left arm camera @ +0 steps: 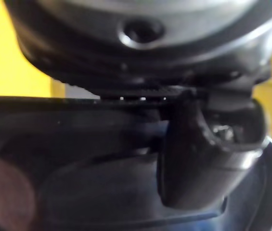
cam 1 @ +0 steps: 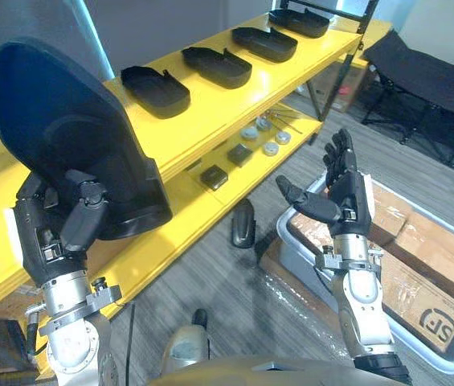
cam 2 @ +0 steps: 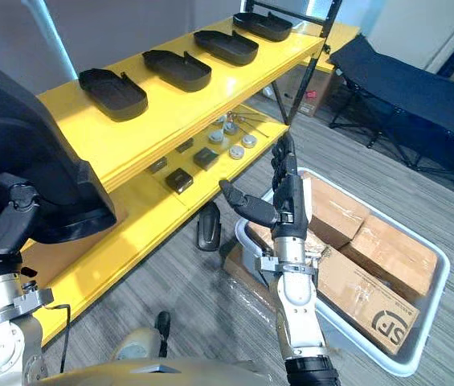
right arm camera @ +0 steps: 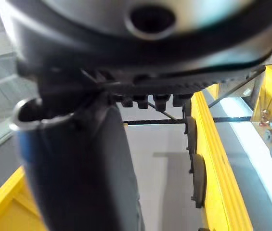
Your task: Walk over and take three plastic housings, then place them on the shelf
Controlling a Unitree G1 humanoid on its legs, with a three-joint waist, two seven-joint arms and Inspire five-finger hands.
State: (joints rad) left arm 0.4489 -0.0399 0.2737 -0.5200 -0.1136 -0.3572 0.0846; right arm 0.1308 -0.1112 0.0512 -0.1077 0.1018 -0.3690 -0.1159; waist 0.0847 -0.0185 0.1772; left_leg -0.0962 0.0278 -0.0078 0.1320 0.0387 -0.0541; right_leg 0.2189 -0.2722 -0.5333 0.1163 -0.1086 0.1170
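The left hand [cam 1: 70, 225] has its fingers and thumb curled round the lower edge of a large black plastic housing [cam 1: 66, 129], held upright just in front of the yellow metal shelf [cam 1: 235, 100]. Four more black housings [cam 1: 156, 90] lie in a row on its top board. The right hand [cam 1: 345, 197] hovers with fingers straight and spread, holding nothing, above a grey plastic bin [cam 1: 292, 251] of brown cardboard boxes [cam 1: 439, 249].

Bright, even light. Pale glare streaks along glossy yellow metal shelf [cam 1: 210, 112] top; soft shadow beneath. Reddish flare spot on black plastic housing [left arm camera: 78, 192], left wrist view.
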